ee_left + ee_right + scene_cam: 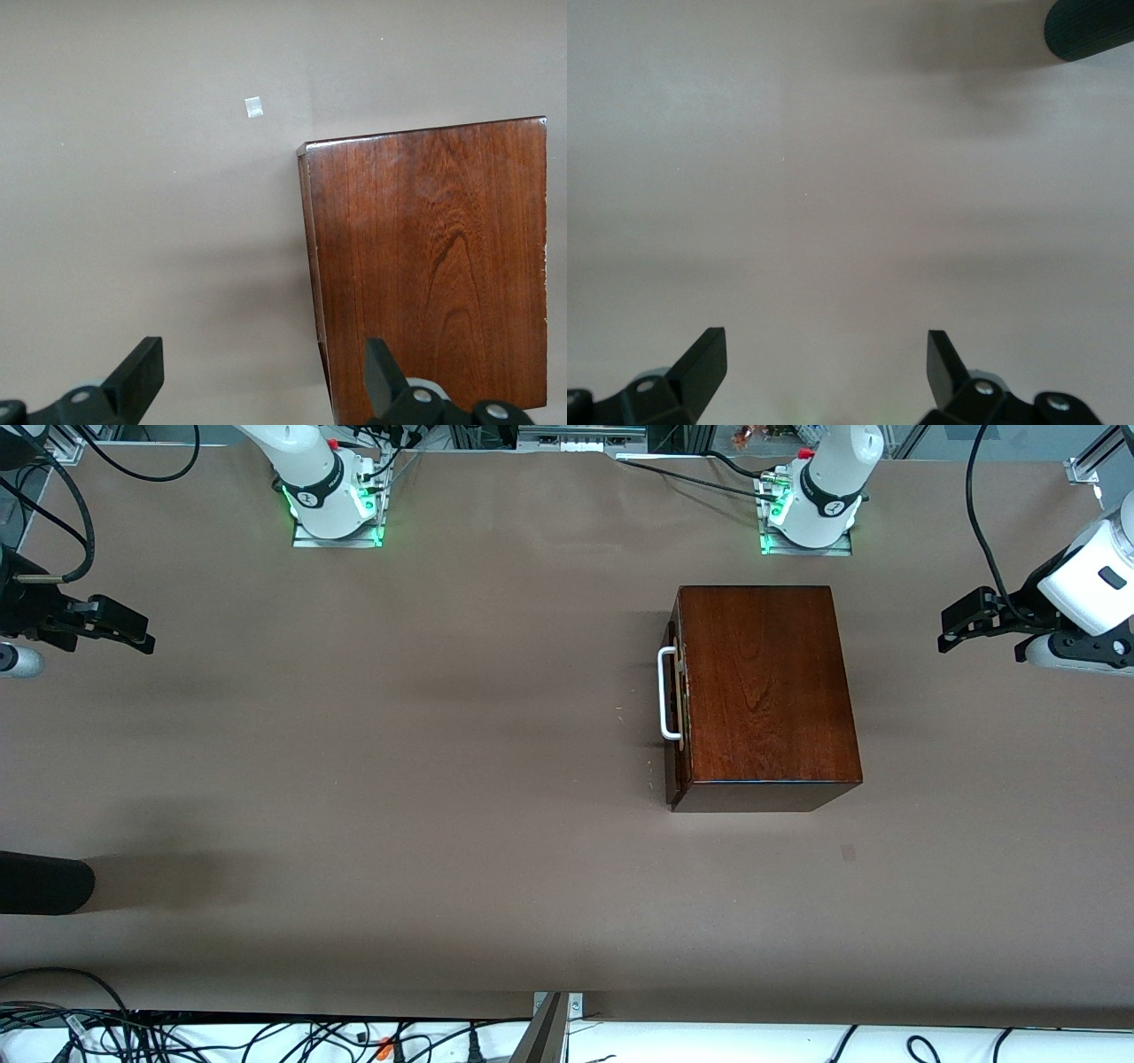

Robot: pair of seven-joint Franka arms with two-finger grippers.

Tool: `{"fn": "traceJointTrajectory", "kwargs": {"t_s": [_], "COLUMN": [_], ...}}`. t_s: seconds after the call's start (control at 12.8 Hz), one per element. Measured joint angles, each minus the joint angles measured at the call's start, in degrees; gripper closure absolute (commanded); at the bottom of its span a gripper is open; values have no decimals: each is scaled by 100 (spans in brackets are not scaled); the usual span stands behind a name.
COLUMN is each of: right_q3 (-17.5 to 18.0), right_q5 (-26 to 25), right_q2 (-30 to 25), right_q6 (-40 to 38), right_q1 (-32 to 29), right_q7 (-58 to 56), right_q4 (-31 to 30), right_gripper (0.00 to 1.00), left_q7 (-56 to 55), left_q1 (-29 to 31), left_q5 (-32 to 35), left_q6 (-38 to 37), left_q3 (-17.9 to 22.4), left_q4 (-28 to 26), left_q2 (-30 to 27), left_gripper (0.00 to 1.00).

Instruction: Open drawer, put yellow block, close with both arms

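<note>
The glossy reddish-brown box [766,686] stands toward the left arm's end of the table. Its drawer is pushed in. The dark drawer front [679,717] and the white bar handle [668,693] face the right arm's end. The yellow block is out of view. My left gripper [948,633] is open and empty, over the table edge at the left arm's end, apart from the box. Its wrist view [264,372] shows the box top [434,266]. My right gripper [142,636] is open and empty over bare table at the right arm's end; its wrist view [827,363] shows table and part of a black cylinder.
A black ribbed cylinder [44,883] pokes in at the table edge at the right arm's end, nearer the front camera; it also shows in the right wrist view [1090,27]. A small pale patch [848,853] lies on the table nearer the camera than the box.
</note>
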Motion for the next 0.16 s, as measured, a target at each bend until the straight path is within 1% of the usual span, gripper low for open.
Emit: {"fn": "traceJointTrajectory", "kwargs": {"t_s": [0.16], "right_q3": [0], "right_q5": [0], "right_q2": [0], "right_q6": [0], "right_q1": [0], "right_q7": [0], "right_q4": [0], "right_gripper": [0], "left_q7": [0], "left_q1": [-1], "left_q5": [0], "left_q6": [0], "left_q3": [-3], "left_q4": [17], "left_q2": [0], "left_gripper": [0]}}
